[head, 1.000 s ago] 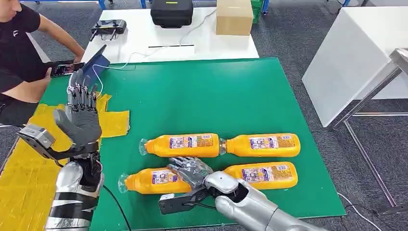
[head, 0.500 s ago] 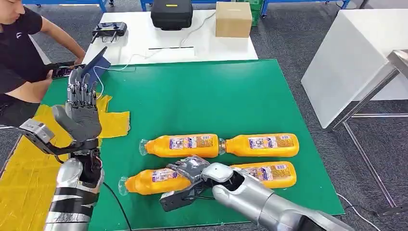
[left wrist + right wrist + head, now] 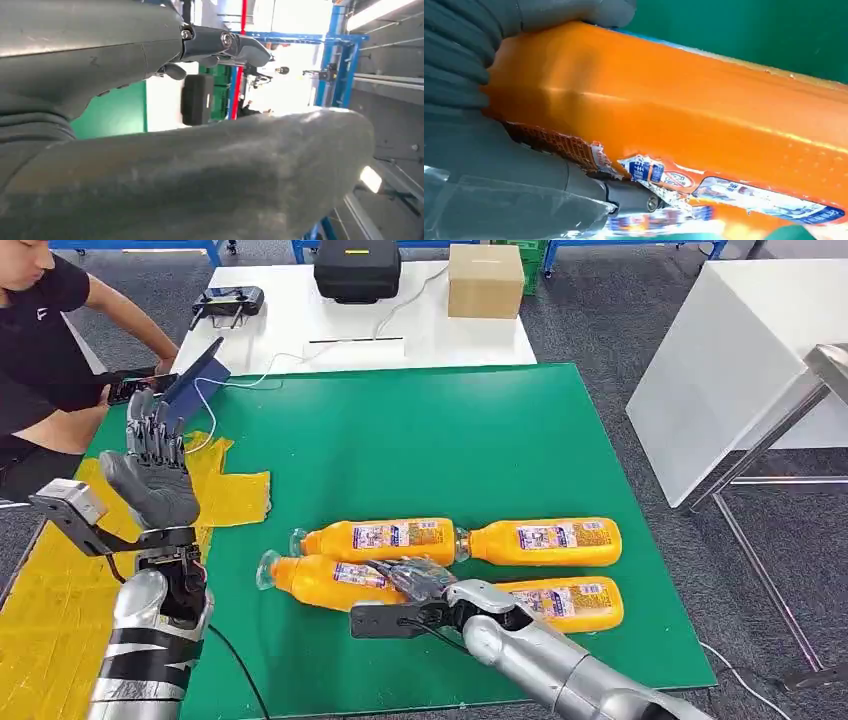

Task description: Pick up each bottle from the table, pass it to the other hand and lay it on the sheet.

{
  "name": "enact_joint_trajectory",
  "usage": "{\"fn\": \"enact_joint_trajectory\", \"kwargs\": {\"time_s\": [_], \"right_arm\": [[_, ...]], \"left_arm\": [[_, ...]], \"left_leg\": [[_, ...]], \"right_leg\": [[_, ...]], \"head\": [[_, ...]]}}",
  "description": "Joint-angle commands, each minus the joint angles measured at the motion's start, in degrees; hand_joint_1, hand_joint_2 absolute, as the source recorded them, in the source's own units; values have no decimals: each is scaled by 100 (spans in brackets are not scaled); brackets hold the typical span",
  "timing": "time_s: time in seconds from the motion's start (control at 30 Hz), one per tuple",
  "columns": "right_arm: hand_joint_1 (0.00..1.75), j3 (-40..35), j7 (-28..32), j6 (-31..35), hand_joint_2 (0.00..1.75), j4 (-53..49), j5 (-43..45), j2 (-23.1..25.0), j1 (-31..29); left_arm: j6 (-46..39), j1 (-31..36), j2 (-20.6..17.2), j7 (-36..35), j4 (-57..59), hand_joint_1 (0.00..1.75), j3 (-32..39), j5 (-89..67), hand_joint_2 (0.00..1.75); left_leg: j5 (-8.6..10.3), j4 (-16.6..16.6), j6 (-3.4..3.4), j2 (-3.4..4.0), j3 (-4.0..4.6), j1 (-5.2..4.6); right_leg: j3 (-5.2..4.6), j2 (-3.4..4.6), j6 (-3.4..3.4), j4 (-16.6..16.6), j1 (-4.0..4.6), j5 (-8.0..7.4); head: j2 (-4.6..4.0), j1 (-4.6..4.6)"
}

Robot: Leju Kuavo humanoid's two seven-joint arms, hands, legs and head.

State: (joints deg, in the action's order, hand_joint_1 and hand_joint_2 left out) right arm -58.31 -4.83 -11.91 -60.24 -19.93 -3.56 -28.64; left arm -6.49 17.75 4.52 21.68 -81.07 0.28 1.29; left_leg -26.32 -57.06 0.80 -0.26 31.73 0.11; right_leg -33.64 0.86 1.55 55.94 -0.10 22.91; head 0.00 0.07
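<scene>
The bottle (image 3: 330, 581) I'm after lies on its side on the green mat (image 3: 480, 440), cap toward the yellow sheet (image 3: 60, 590), tilted so its neck end sits just beside the bottle (image 3: 378, 541) behind it. My right hand (image 3: 415, 580) is wrapped over its label end; in the right wrist view the fingers (image 3: 469, 45) and thumb curl round the orange body (image 3: 674, 110), so I read that as a grip, though I cannot tell whether the bottle is off the mat or only pressed against it.

What worries me: the hold is near the base end, so the long neck end may droop or swing when I lift, and the smooth plastic could twist in the fingers. It lies close enough to the back bottle and to the front-right bottle (image 3: 560, 602) that a swing could knock either and roll it. A loose grip would also spoil the handover.

My left hand (image 3: 152, 475) holds nothing, raised over the edge of the sheet, fingers upright and apart, palm facing my head camera, well apart from the bottle. The right forearm reaches in low from the near right. A fourth bottle (image 3: 545, 540) lies at back right.
</scene>
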Motion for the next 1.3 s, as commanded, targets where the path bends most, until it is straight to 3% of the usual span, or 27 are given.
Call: {"fn": "enact_joint_trajectory", "kwargs": {"time_s": [0.03,0.17,0.3,0.7,1.17,1.3], "right_arm": [[175,1101,201,656,175,-1501,215,-500,758],[175,1950,219,728,175,-3055,546,-658,1019],[175,2328,302,669,175,-3447,699,-619,1012],[175,2330,474,662,175,-2730,746,-282,593],[175,2288,470,645,175,-2680,758,-250,561],[175,2037,423,546,175,-2407,710,-18,419]], "left_arm": [[86,-168,-96,-302,12,0,213,276,175],[526,-651,-154,-580,-242,0,340,813,175],[1308,-1010,-282,-1013,-378,0,239,1585,175],[2430,-1545,-527,-1426,-888,0,-406,2571,175],[2407,-1545,-512,-1310,-958,0,-460,2398,175],[2349,-1498,-358,-1207,-1182,0,-714,2067,175]], "left_leg": [[-4,5,-4,-10,2,2],[-13,-6,-4,-2,31,-5],[-13,-3,-4,5,59,-3],[-9,0,-5,9,65,1],[-14,1,-7,5,54,3],[-12,-3,-6,2,62,3]], "right_leg": [[2,-17,-1,-6,3,7],[-29,-9,1,11,-4,15],[-58,-3,0,8,-3,12],[-65,0,-1,0,1,5],[-49,-6,-2,0,3,10],[-56,-8,-1,2,3,9]], "head": [[0,0],[2,0],[0,0],[0,0],[0,-2],[0,0]]}}
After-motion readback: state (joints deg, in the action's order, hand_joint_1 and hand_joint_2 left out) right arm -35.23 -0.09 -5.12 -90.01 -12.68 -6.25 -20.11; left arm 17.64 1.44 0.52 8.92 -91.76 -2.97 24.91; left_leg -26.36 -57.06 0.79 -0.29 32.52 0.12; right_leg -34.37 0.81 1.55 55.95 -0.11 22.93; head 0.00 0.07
